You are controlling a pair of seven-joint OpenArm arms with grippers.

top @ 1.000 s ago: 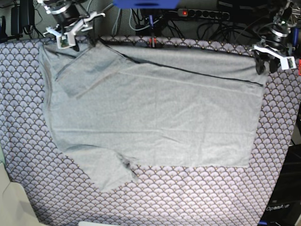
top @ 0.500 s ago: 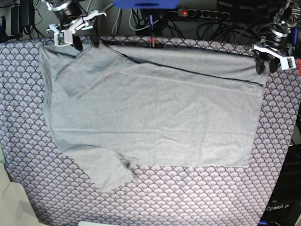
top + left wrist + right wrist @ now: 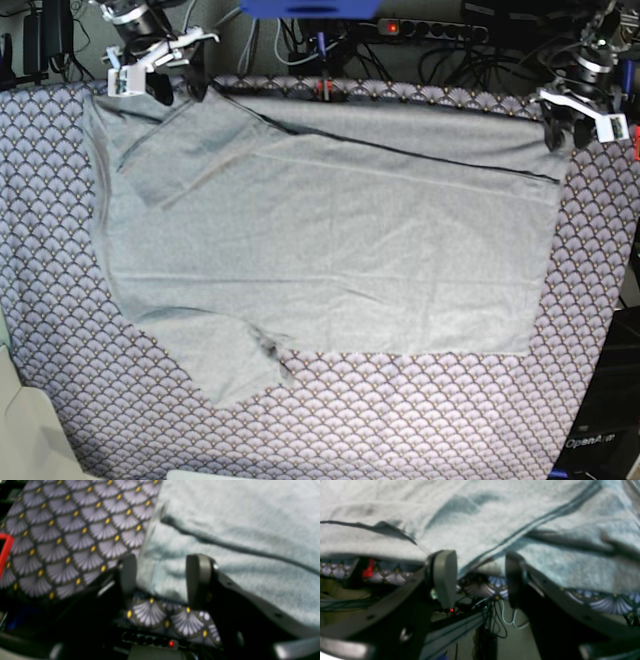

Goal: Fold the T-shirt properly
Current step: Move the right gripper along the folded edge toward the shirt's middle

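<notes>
The light grey T-shirt (image 3: pixel 330 240) lies spread flat on the scallop-patterned cloth (image 3: pixel 420 420), its far edge folded over toward the middle along a dark seam line. One sleeve (image 3: pixel 235 365) sticks out at the near left. My right gripper (image 3: pixel 178 88) hovers open at the shirt's far left corner; in the right wrist view its fingers (image 3: pixel 445 575) straddle the shirt's (image 3: pixel 480 525) edge. At the far right corner my left gripper (image 3: pixel 562 130) is open too, with the shirt's corner (image 3: pixel 160 575) between its spread fingers (image 3: pixel 197 580).
Behind the table's far edge run cables and a power strip (image 3: pixel 430 30) with a red light. A red clip (image 3: pixel 322 90) sits on that far edge. A pale object (image 3: pixel 30 440) shows at the near left corner.
Both grippers have shifted slightly toward the far edge, the right one also wobbling sideways. The shirt has not moved.
</notes>
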